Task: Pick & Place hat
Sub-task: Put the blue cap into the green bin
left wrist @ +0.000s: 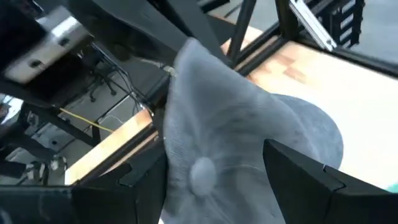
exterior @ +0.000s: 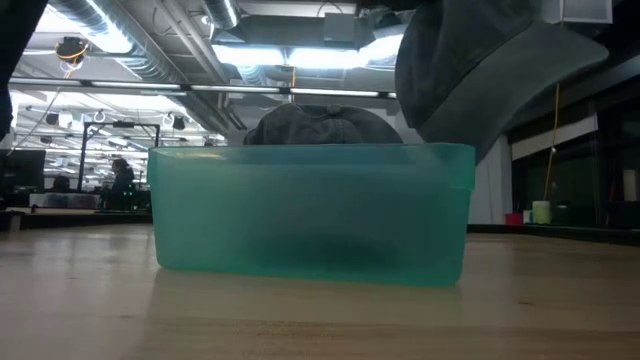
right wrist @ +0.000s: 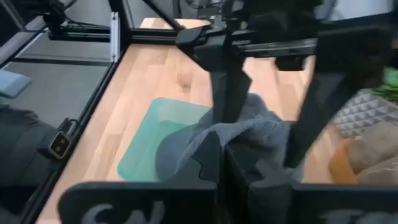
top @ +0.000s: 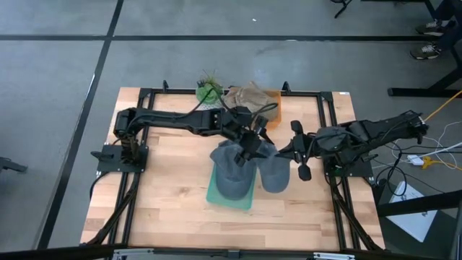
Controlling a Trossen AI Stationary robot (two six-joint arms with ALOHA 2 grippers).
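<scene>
From my station I logged a pale wood desk (top: 173, 195) on grey floor (top: 58, 65), teal bin (exterior: 310, 210) on it, left hand (top: 249, 148) spread over a grey hat (top: 234, 173), right hand (right wrist: 221, 155) pressed together, pinching that hat.

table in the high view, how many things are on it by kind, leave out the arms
grey hat: 2
green bin: 1
green plant: 1
orange tray: 1
tan crumpled item: 1
total: 6

Grey hat (top: 238, 170), crumpled, in the green tray (top: 216, 193), a second held beside it
</scene>
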